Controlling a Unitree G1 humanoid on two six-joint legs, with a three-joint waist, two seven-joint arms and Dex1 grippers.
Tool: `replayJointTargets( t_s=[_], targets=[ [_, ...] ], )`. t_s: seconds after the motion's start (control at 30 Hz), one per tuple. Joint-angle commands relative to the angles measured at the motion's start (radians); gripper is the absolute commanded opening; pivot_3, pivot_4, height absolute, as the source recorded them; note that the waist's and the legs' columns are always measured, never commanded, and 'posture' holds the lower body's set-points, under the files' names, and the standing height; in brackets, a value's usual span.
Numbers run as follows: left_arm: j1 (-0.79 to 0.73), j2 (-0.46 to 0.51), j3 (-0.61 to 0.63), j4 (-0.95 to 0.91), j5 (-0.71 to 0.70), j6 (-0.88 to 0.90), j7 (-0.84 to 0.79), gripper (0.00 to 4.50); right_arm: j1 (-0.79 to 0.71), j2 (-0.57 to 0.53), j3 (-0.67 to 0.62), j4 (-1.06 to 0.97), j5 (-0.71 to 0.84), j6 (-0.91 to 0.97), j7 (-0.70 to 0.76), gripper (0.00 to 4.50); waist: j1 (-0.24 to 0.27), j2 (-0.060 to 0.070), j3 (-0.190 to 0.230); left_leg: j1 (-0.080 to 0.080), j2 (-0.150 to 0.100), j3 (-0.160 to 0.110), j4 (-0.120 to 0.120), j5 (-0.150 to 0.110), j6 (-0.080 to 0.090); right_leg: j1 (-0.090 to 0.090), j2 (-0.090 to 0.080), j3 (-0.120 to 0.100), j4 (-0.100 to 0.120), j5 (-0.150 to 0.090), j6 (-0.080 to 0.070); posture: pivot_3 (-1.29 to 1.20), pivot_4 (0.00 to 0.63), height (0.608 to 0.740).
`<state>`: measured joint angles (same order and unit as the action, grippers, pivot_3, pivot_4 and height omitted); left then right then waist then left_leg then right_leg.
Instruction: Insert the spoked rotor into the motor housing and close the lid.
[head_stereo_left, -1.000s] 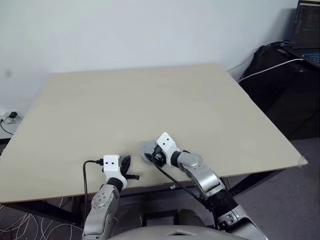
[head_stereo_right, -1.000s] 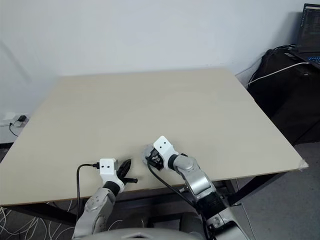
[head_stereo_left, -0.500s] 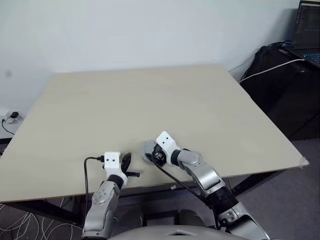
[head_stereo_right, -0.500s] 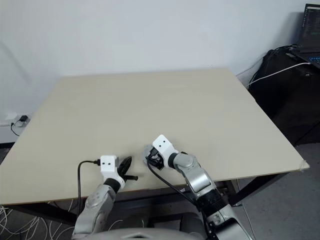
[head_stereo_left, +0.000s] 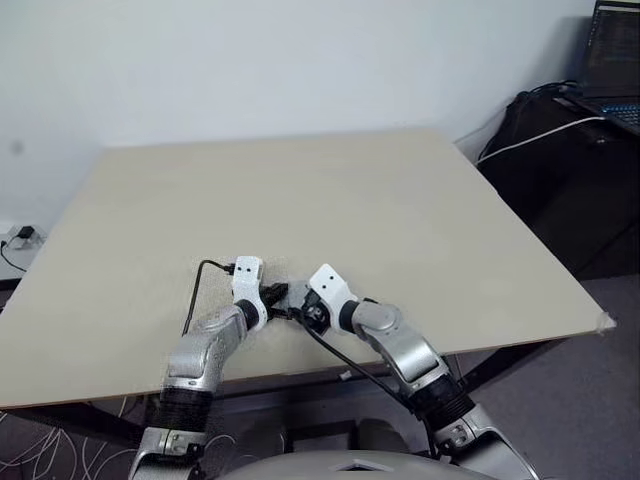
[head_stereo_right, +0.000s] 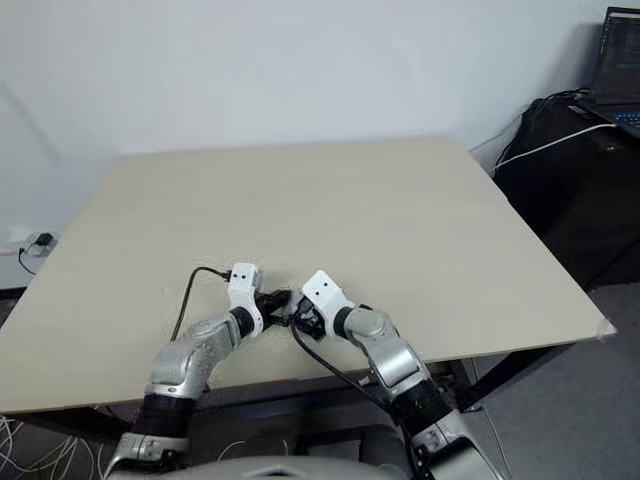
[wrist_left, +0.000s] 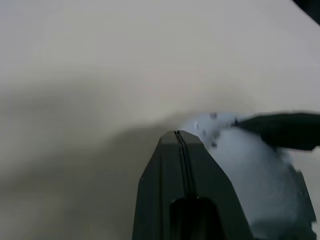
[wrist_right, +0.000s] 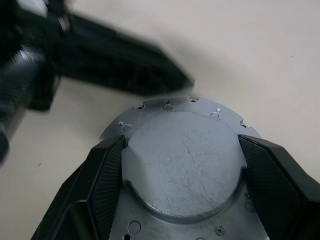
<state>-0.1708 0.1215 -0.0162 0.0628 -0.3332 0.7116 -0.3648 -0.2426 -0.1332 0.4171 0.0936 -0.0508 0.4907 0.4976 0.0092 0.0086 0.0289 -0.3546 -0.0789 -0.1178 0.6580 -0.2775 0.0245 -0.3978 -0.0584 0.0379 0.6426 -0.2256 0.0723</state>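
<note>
Near the front edge of the beige table (head_stereo_left: 400, 210), both my arms meet at one spot. My right gripper (wrist_right: 182, 165) has its two black fingers spread wide and clamped on the rim of the lid (wrist_right: 182, 145), a silver-grey round disc with small holes around its edge, smooth face toward the wrist camera. My left gripper (wrist_left: 179, 134) is pressed fully shut with nothing between its fingers, its tip just beside the lid's rim; I cannot tell whether they touch. Beyond the grippers the tabletop lies open back to the wall and out to both sides, while the near edge sits close under the wrists. Off the table's right corner stands dark equipment (head_stereo_left: 570, 170) with a white cable. What lies under the lid is hidden from me.
</note>
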Motion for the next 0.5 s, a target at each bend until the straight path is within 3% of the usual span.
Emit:
replayJointTargets(
  t_s=[0.03, 0.5],
  targets=[
    [-0.045, 0.012, 0.016, 0.012, -0.031, 0.061, -0.021, 0.00, 0.006, -0.008, -0.003, -0.017, -0.008, 0.016, -0.006, 3.26, 0.000, 0.000, 0.000, 0.000, 0.000, 0.000, 0.000, 0.000, 0.000, 0.000, 0.000, 0.000, 0.000, 0.000, -0.001, 0.00, 0.000, 0.740],
    [-0.054, 0.095, -0.027, -0.043, -0.064, 0.206, -0.129, 0.00, 0.004, -0.006, -0.001, -0.020, -0.008, 0.016, -0.009, 3.26, 0.001, 0.000, 0.000, 0.002, 0.000, 0.000, -0.001, 0.000, -0.001, 0.001, 0.000, 0.002, 0.000, 0.000, -0.001, 0.00, 0.000, 0.740]
  ],
)
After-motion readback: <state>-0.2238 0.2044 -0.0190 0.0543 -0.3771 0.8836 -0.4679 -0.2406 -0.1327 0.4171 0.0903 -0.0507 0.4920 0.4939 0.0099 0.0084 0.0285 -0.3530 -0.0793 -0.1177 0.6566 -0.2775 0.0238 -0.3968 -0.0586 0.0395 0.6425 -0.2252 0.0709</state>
